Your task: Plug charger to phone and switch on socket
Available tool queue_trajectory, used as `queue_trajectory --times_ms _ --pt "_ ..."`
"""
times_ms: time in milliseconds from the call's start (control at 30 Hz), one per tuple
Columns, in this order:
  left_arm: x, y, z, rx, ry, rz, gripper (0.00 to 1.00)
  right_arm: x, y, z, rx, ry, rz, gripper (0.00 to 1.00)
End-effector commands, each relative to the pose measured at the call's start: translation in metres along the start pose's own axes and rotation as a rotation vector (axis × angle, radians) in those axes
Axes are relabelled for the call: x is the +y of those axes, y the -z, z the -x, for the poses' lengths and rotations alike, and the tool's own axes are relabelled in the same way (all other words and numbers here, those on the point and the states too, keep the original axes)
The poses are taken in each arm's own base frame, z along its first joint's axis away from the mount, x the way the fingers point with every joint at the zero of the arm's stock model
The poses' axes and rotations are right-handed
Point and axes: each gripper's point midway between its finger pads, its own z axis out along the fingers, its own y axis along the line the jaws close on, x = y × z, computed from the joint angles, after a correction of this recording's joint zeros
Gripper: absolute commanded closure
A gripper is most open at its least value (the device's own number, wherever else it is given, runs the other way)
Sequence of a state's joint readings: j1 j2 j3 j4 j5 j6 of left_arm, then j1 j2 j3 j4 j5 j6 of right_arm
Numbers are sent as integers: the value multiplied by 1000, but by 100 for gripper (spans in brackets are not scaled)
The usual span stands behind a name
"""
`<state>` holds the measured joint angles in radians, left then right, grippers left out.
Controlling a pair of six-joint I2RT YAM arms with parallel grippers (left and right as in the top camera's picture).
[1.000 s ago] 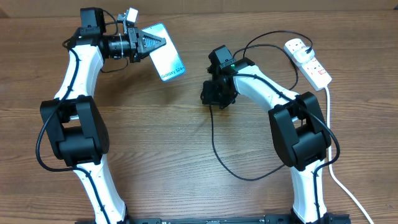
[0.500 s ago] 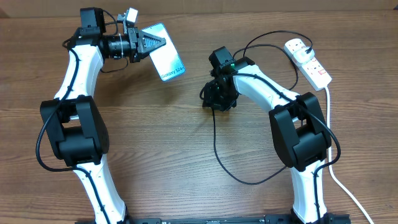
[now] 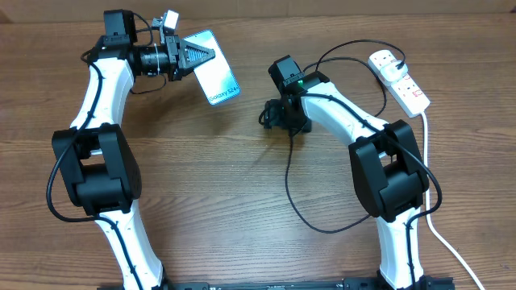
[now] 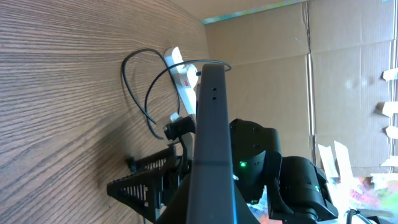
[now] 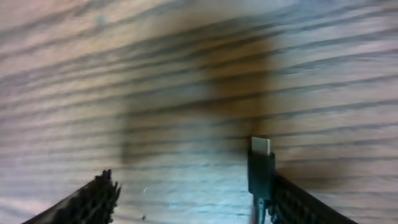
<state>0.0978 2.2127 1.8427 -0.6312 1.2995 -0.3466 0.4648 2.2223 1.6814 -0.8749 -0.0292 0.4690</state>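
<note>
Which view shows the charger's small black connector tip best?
Right wrist: the small black connector tip, silver end showing, sits close and unobstructed. Overhead shows only the thin black cable, with the tip hidden; left wrist shows only distant cable loops.

Reads as matt brown wood across the table [image 3: 234, 201], streaked with fine dark grain. Shows smooth, glossy white plastic on the socket [image 3: 401, 79], with red plastic rockers. Gives the phone [image 3: 216, 76] a glossy pale-blue face and a smooth, dull dark edge. Looks thin, black and rubbery along the charger [image 3: 292, 197], with a pale metal tip on its matt black connector. Shows black ribbed plastic on the fingers [image 5: 93, 196] of the right hand [image 5: 193, 198].
</note>
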Motion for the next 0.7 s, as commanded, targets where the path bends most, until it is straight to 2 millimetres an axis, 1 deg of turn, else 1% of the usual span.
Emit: queue_trajectory --times_ms 0,67,100,167,233,267,300,367,433,500,567,633,667 --pt "-15 0 1 8 -11 -30 96 -15 -1 7 -39 -13 -80 20" --pt "-15 0 1 8 -11 -30 96 -13 -1 5 -28 -12 -69 21" --pt "-15 0 1 8 -11 -30 96 -6 -1 2 -6 9 -27 22" --pt "-15 0 1 8 -11 -30 96 15 0 -4 38 79 93 22" --pt "-15 0 1 8 -11 -30 96 41 6 -13 89 181 266 22" --pt "-15 -1 1 8 -11 -31 96 48 9 -17 106 206 319 23" --pt "-15 -1 1 9 -10 -30 96 46 9 -18 113 195 316 24" --pt "-15 -1 1 9 -10 -31 96 35 7 -17 115 171 266 26" --pt "-15 -1 1 9 -10 -30 96 15 4 -14 109 111 163 25" --pt "-15 -1 1 9 -10 -30 96 3 3 -15 114 87 110 25" --pt "-15 -1 1 9 -10 -30 96 0 3 -18 128 84 100 26" --pt "-15 -1 1 9 -10 -30 96 -1 2 -20 135 86 98 30" --pt "-15 -1 1 9 -10 -30 96 0 2 -20 135 92 99 35"
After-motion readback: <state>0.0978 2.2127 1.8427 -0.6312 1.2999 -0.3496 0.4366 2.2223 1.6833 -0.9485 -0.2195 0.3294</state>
